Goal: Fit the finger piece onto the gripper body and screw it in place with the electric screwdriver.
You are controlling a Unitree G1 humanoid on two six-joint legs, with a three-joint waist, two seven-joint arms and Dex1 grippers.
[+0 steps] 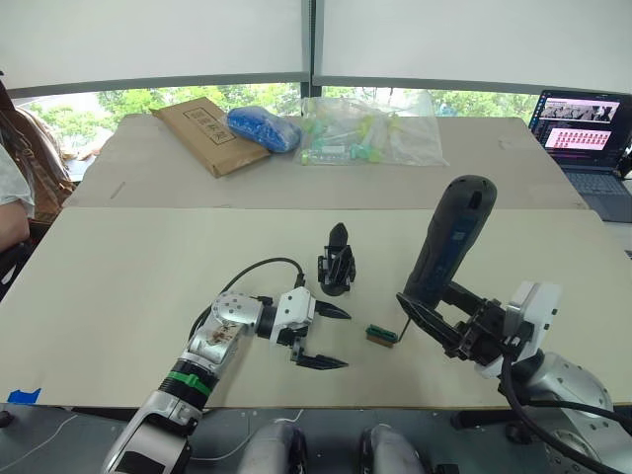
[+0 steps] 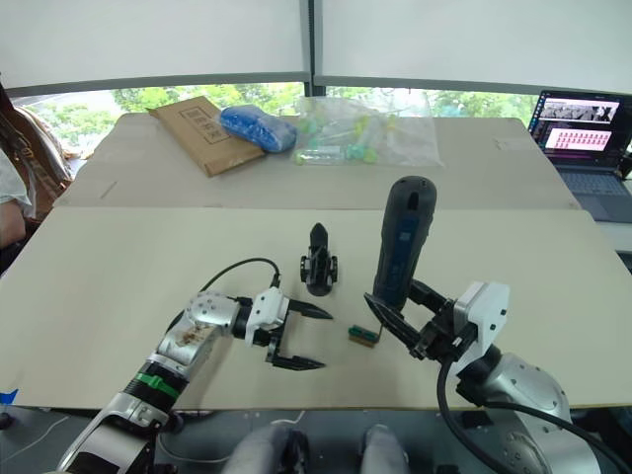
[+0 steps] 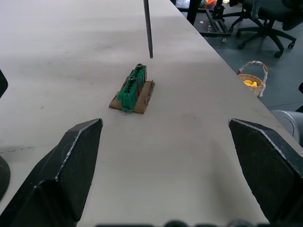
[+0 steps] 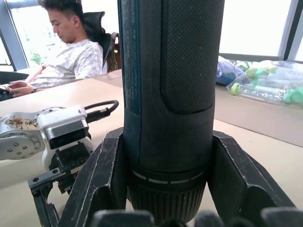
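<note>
The gripper body (image 1: 337, 262) stands upright mid-table, one pointed finger up. A separate finger piece is out of view. My right gripper (image 1: 441, 324) is shut on the electric screwdriver (image 1: 449, 237), held tilted with its rounded end up. The thin bit (image 3: 147, 28) points down just beside a small green block (image 1: 380, 336) on the table. My left gripper (image 1: 344, 339) lies low on the table, open and holding nothing, just left of the green block (image 3: 132, 90) and in front of the gripper body. The right wrist view shows the screwdriver (image 4: 170, 94) clamped between both fingers.
On the far table lie a cardboard box (image 1: 205, 133), a blue bag (image 1: 264, 127) and a clear bag of bottles (image 1: 370, 133). A laptop (image 1: 585, 133) sits far right. A person (image 4: 66, 52) sits at the left. The table's front edge (image 1: 296, 403) is close.
</note>
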